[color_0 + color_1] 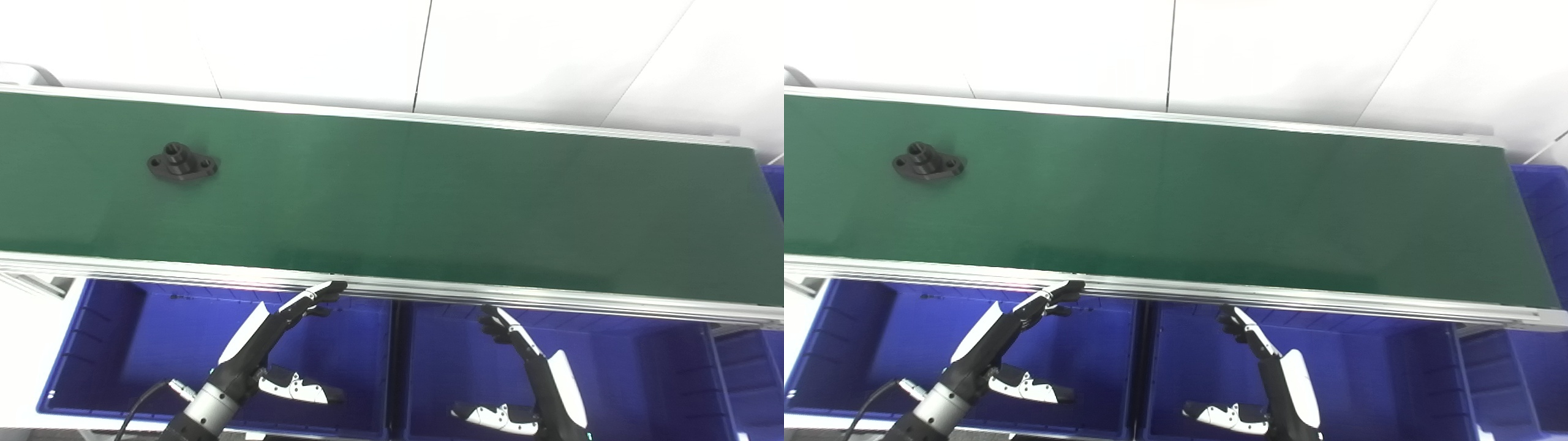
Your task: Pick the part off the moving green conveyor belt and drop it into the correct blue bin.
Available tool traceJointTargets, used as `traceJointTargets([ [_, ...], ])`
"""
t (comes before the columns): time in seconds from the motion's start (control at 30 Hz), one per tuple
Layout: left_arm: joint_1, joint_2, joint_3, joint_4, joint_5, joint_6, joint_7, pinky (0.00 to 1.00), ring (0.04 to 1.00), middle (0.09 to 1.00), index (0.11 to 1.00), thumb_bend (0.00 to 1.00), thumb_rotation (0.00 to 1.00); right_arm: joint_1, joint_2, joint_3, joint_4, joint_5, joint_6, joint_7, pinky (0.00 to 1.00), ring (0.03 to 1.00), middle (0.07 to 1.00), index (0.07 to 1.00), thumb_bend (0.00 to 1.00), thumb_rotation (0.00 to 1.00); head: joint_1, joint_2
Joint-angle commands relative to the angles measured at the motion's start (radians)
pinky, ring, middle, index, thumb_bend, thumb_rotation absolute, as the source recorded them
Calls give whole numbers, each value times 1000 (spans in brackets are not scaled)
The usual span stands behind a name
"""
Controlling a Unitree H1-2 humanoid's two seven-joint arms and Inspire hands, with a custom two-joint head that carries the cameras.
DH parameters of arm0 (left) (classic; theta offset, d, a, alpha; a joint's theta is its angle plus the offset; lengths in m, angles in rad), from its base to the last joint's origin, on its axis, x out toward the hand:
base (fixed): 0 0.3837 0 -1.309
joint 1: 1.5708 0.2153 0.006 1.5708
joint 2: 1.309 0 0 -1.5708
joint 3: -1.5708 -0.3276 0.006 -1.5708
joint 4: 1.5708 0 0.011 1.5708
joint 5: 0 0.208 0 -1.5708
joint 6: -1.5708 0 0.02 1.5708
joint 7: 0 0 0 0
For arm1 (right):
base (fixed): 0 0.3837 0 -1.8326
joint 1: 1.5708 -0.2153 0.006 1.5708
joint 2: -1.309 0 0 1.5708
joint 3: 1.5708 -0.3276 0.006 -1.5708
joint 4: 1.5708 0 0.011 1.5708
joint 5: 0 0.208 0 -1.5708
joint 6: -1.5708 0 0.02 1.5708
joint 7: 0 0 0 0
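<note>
- Surface: we see a long green conveyor belt (429, 196) with aluminium side rails, running across the frame and tilted slightly down toward the right. Its top looks matte and clean.
- Room: behind the belt stands a white panelled wall (520, 55) with thin dark seams.
- Count, parts: one. A black flanged part (182, 163) lies flat on the belt near its left end, nearer the far rail, with a raised hub and a hole in each flange lobe.
- Count, bins: two large blue bins sit side by side below the near rail, the left bin (110, 343) and the middle bin (643, 367). We note a third blue bin (1543, 208) past the belt's right end, only partly in view.
- Count, hands: two. Our left hand (269, 343) hangs over the left bin, fingers straight and apart, thumb splayed, fingertips just at the near rail, holding nothing.
- Our right hand (533, 373) hangs over the middle bin, fingers spread, thumb out, also holding nothing.
- Both hands are well apart from the part.
</note>
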Motion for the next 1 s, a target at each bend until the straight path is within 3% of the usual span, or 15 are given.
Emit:
traceJointTargets([
  [0.0, 10, 9, 2, -18, -12, -38, -1, 780, 862, 896, 873, 841, 272, 9, -6, -7, -23, 1, -44, -12, 762, 788, 814, 879, 893, 460, 1, 2],
  [0.97, 7, 6, -5, -21, -6, -38, 8, 799, 870, 896, 875, 850, 272, 13, -13, -17, -24, 8, -44, -2, 751, 790, 818, 882, 886, 440, 4, 4],
])
